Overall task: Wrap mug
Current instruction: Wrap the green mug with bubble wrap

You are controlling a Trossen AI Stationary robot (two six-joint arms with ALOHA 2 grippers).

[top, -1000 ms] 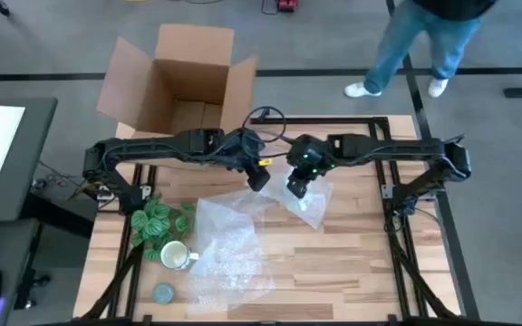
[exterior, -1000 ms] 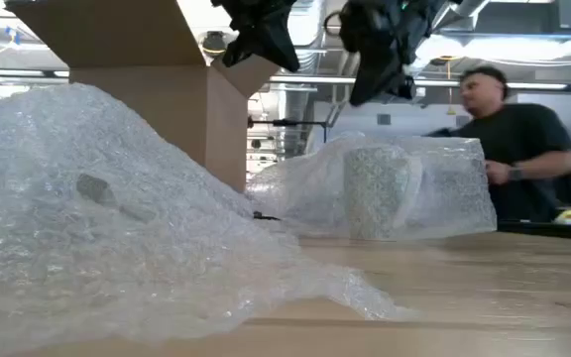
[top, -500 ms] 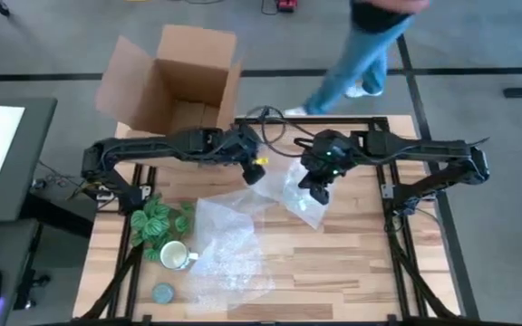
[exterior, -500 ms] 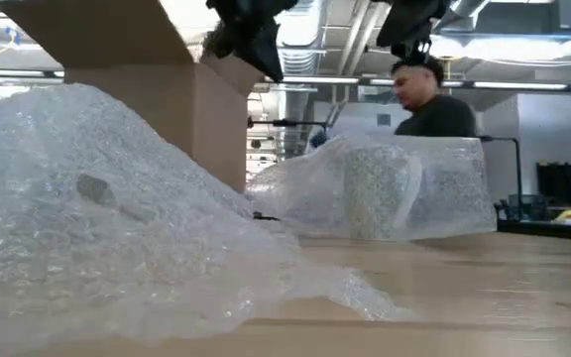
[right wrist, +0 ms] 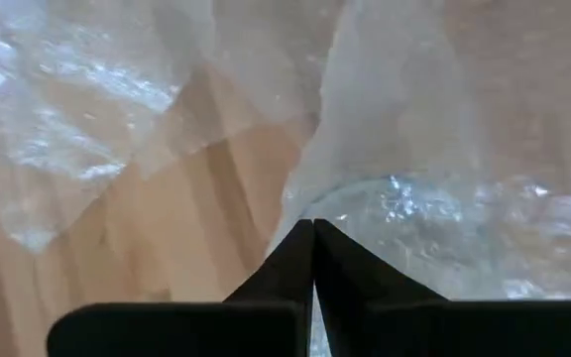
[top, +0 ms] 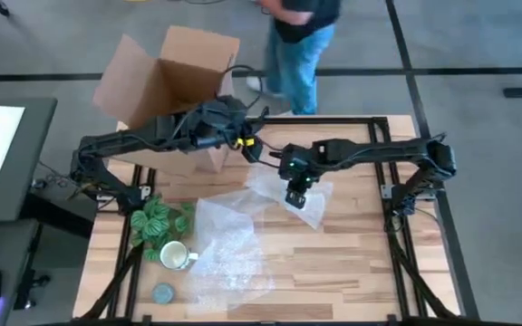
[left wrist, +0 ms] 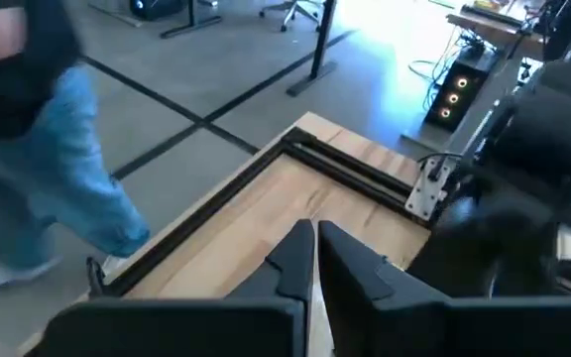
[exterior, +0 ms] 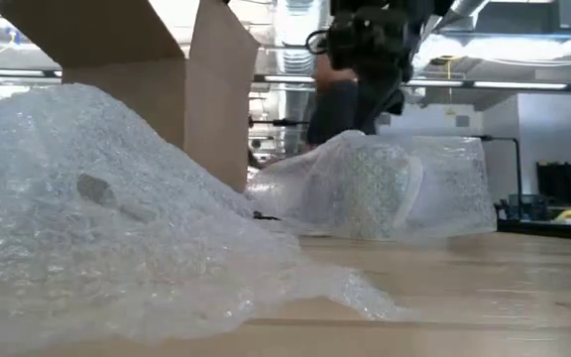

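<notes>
Your mug (top: 178, 256) is small, round and creamy white, with a darker inside. It stands open side up near the left front of the worktop (top: 352, 263), not wrapped. It touches the edge of a big crumpled sheet of bubble wrap (top: 227, 246), and a leafy green plant stands just behind it. A flat grey-blue disc (top: 163, 292) lies near it, closer to the front edge.

A second mug shape (exterior: 373, 190) shows in the low view. It stands upright inside a clear bubble wrap bundle (top: 299, 192) near the middle of the worktop.

Your cardboard box (top: 172, 77) stands open at the back left. You cannot see anything inside it from above.

Your right gripper (top: 296, 200) hangs just over that clear bundle, and its fingers (right wrist: 312, 260) are pressed together with nothing between them. Your left gripper (top: 250, 150) is up by the box's near corner, away from the mug. Its fingers (left wrist: 315, 258) are together too, and hold nothing.

A person (top: 299, 41) in blue jeans stands on the floor behind the worktop.
</notes>
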